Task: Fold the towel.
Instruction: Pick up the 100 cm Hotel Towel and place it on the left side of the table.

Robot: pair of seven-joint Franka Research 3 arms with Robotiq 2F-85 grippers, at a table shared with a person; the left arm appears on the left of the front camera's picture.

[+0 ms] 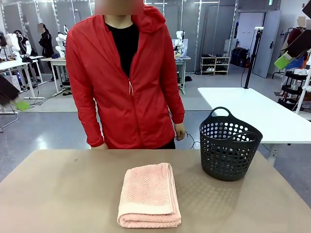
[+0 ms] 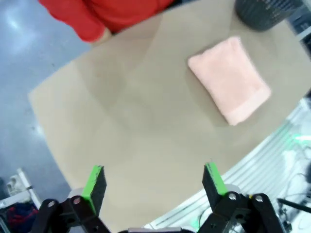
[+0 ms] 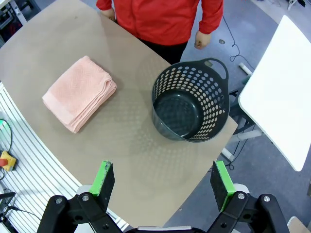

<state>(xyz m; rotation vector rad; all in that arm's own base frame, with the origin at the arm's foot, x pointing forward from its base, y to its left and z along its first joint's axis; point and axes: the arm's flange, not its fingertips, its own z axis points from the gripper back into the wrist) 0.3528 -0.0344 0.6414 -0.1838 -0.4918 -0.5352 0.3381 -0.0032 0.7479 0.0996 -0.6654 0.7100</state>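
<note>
The towel [image 1: 149, 195] lies folded in a thick stack mid-tabletop [image 1: 63, 194], beside the basket [image 1: 228, 145]; soft, light and limp, it is best pinched at a corner of its plain band; left gripper [image 2: 154, 182] and right gripper [image 3: 164, 182] both hover high, jaws apart, empty.

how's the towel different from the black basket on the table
The towel is salmon-pink soft cloth; the basket is black, rigid and full of holes. The towel lies flat, folded into a neat stack; the basket stands upright, open-topped and empty, with loop handles. The towel sits near the table's middle, the basket toward the robot's right. Both rest on the table, apart, untouched by any gripper or hand.
</note>
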